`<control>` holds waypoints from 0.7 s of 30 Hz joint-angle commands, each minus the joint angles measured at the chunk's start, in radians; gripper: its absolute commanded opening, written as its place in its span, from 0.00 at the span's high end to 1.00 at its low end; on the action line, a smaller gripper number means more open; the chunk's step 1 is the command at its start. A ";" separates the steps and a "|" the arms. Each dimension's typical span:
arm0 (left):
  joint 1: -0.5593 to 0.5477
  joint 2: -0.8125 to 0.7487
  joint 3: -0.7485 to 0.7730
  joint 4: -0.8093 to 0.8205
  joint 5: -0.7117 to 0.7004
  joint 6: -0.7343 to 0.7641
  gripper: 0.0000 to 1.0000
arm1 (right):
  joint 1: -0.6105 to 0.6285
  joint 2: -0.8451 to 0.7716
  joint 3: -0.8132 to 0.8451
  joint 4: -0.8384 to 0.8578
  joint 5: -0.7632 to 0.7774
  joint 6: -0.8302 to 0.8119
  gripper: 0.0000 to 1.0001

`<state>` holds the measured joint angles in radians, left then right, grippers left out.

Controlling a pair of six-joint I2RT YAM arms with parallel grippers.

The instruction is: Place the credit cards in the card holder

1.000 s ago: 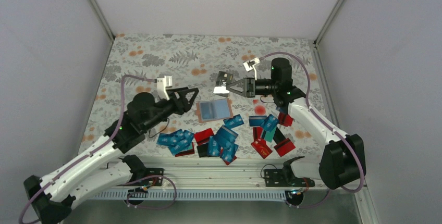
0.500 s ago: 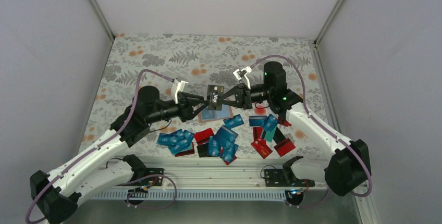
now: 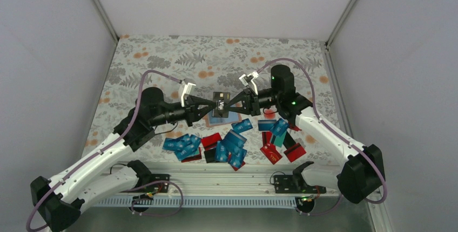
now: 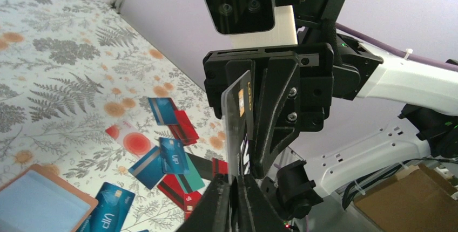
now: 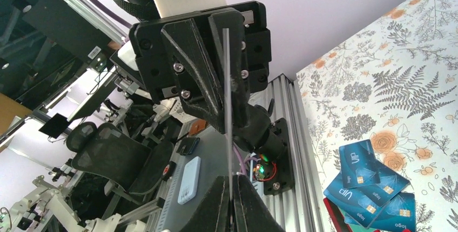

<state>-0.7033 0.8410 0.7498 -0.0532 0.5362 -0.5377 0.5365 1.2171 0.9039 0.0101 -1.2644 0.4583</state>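
Floral table (image 3: 162,59), VIP card (image 3: 220,102) face-up, lengthwise front-to-back

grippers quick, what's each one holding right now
left gripper: jaws closed on one edge of the black VIP card, held in the air
right gripper: jaws closed on the opposite edge of the same card

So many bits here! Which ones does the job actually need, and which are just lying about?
Part of the job: black VIP card, pinched by left gripper and right gripper; loose credit cards; card holder.
Just lying about: cardboard box; office chair.
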 commanded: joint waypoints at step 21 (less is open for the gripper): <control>0.005 0.291 -0.118 0.116 -0.400 -0.416 0.98 | -0.093 0.244 -0.005 -0.282 0.744 0.024 0.66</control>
<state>-0.7021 1.0683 0.6727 -0.0574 0.2020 -0.8181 0.4465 1.4124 0.9092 -0.2493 -0.6575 0.4610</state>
